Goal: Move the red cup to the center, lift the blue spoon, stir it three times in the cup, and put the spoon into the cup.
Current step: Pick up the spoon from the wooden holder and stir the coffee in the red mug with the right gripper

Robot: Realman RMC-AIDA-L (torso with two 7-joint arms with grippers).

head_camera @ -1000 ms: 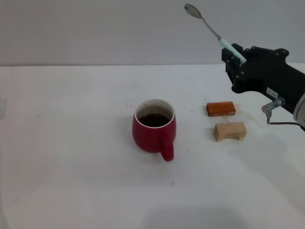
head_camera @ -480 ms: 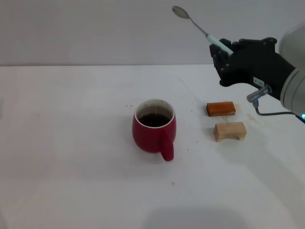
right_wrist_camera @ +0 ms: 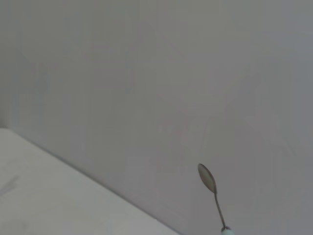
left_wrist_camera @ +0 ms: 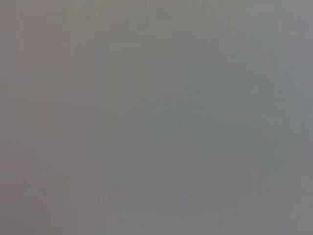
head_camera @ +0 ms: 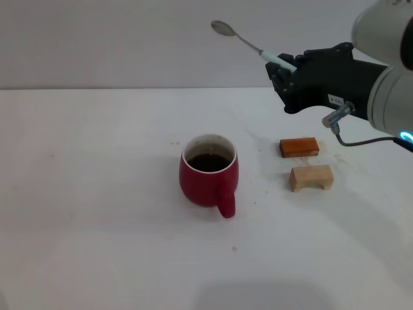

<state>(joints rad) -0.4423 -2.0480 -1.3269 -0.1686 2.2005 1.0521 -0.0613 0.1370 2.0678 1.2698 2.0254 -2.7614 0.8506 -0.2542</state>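
I'm looking at a bare test bench, lab-like: a plain white table (head_camera: 97,226) against a blank grey wall (head_camera: 116,39), nothing domestic around.

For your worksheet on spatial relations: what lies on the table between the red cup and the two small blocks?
In the head view, nothing: bare white table separates the red cup from the orange-brown block and pale wooden block.

The cup (head_camera: 208,179) stands near the middle of the table (head_camera: 97,226), with two blocks to its right, one block (head_camera: 299,147) just behind the other block (head_camera: 311,177). Above and behind them, the right claw (head_camera: 284,72) holds the spoon (head_camera: 248,44) aloft, its bowl tilted up toward the left, higher than the cup and to its right.
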